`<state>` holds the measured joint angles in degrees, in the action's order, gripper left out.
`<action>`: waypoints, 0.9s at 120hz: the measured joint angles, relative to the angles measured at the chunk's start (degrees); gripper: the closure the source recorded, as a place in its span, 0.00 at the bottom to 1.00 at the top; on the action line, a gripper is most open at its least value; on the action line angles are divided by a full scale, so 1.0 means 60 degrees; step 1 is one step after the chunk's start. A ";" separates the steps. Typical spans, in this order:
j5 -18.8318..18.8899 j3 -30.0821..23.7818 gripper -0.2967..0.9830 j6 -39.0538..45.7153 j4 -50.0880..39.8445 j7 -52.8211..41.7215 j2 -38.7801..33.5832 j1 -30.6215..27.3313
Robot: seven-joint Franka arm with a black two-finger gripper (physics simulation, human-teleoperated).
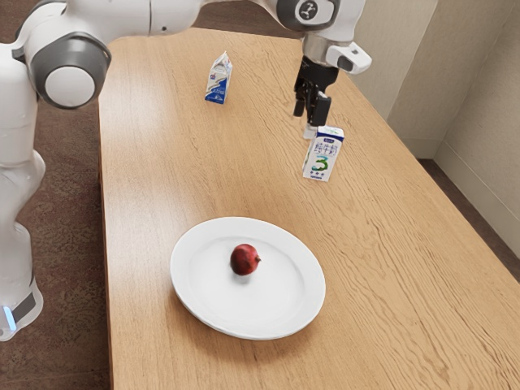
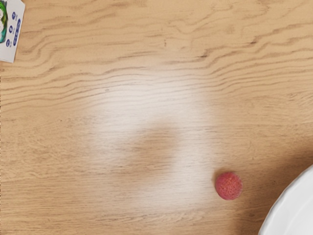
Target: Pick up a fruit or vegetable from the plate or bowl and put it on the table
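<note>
Resting on the big wood table [image 1: 154, 179] is a white plate [image 1: 195, 301]. My gripper [image 1: 312, 119] is near a milk box [image 1: 323, 154]; I can't tell if it's squeezing. A red fruit [image 1: 244, 260] sits on the plate; the wrist view has a red ball [image 2: 228, 185] beside it.

table [image 1: 162, 171]: grained wood, soft sheen | plate [image 1: 185, 280]: smooth, glossy | numbered carton [image 1: 323, 156]: smooth paper

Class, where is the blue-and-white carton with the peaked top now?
The peaked carton stands on the table in the exterior view's upper part, left of the carton marked 3.
</note>
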<state>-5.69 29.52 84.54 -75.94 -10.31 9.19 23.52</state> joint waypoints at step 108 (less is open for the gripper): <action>0.1888 -0.4617 0.23 0.1771 -0.4662 -0.0735 -0.2076 0.0320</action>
<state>5.63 1.82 95.17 -103.91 -14.72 -3.27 25.44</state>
